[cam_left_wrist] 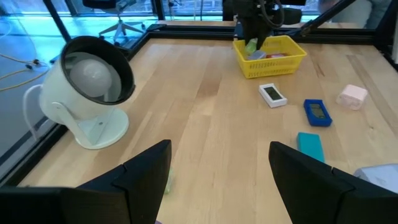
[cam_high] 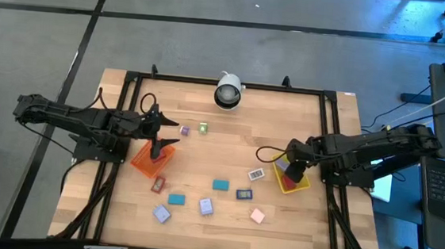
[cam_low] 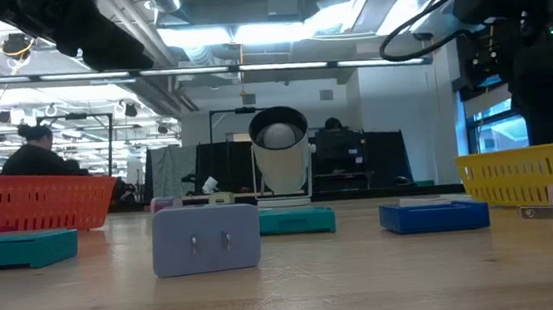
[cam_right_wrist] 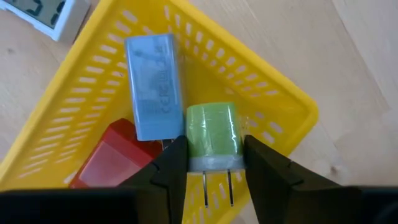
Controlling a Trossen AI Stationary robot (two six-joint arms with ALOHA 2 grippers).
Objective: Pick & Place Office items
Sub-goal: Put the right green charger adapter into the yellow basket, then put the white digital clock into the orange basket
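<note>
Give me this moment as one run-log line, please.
right gripper: shut on green plug block, over yellow tray | tray holds blue block, red block | left gripper: open, above table near orange tray

- Lavender plug adapter (cam_low: 206, 237) upright on the desk (cam_low: 289, 294), nearest the camera.
- Orange tray (cam_low: 35, 201) far left, yellow tray (cam_low: 534, 173) right.
- White lamp (cam_low: 281, 160) behind.

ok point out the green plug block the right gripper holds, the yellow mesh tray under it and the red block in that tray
green plug block (cam_right_wrist: 212, 135), right wrist view, middle of its green face
yellow mesh tray (cam_right_wrist: 273, 84), right wrist view, on its perforated side wall
red block (cam_right_wrist: 112, 158), right wrist view, centre of its visible top
</note>
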